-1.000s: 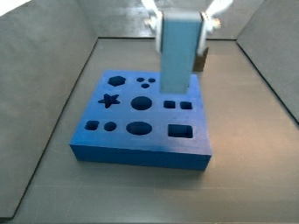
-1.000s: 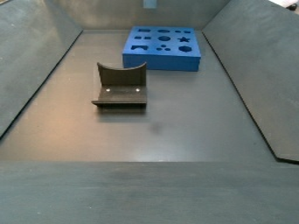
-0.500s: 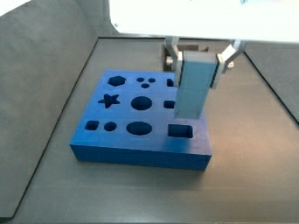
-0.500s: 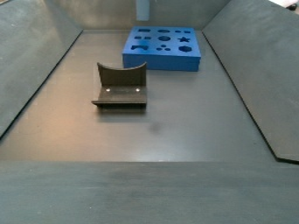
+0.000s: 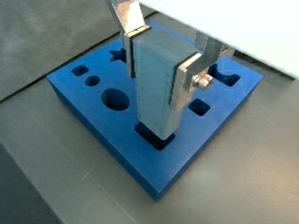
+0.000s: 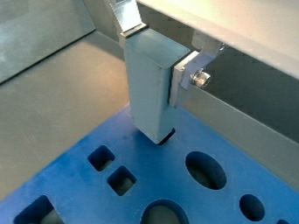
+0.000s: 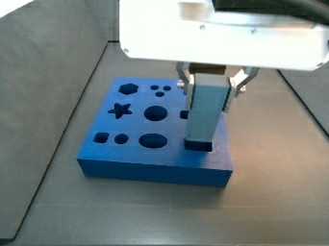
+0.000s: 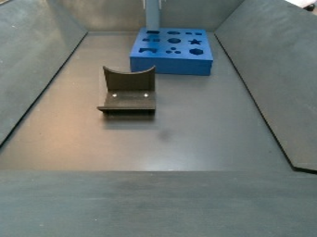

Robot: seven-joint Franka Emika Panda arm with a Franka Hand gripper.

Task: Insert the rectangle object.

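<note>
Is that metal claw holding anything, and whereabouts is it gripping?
Yes: the gripper clamps the rectangle object near its upper end, its lower end just above the blue board.

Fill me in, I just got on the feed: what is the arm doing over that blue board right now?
The gripper holds the rectangle object upright between its silver fingers, over the dark-blue board with shaped holes. The block's lower end sits at the rectangular hole near the board's corner and looks still just above it; all of its length is above the surface. In a side view the brown curved holder stands apart on the floor, untouched.
</note>
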